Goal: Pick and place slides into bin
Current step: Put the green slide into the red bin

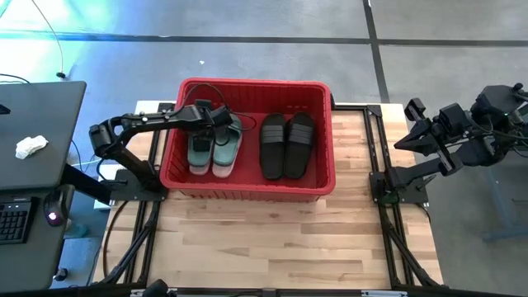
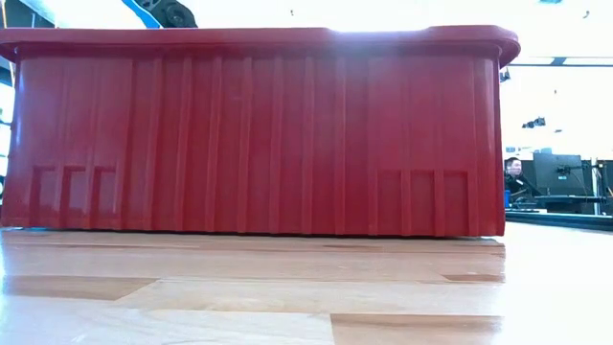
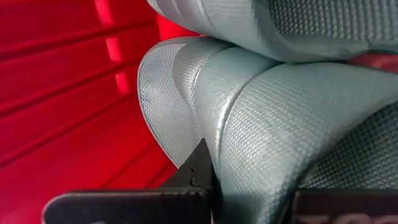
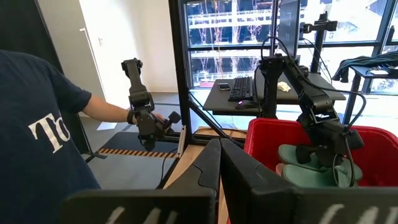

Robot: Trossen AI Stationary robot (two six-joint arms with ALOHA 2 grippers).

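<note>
Now, L fingers (image 1: 216, 124): inside red bin (image 1: 323, 91), pinching a sage green slide (image 1: 227, 147) at its strap.
Green pair: bin's left half, side by side.
Black pair (image 1: 286, 144): bin's right half.
R fingers (image 1: 404, 142): pressed together, off worktop (image 1: 272, 235), right side.

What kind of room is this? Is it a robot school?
Probably a robotics lab or workshop. Two robot arms stand at a wooden table with a red bin, desks nearby hold a keyboard and monitors, and a person stands beside the rig.
</note>
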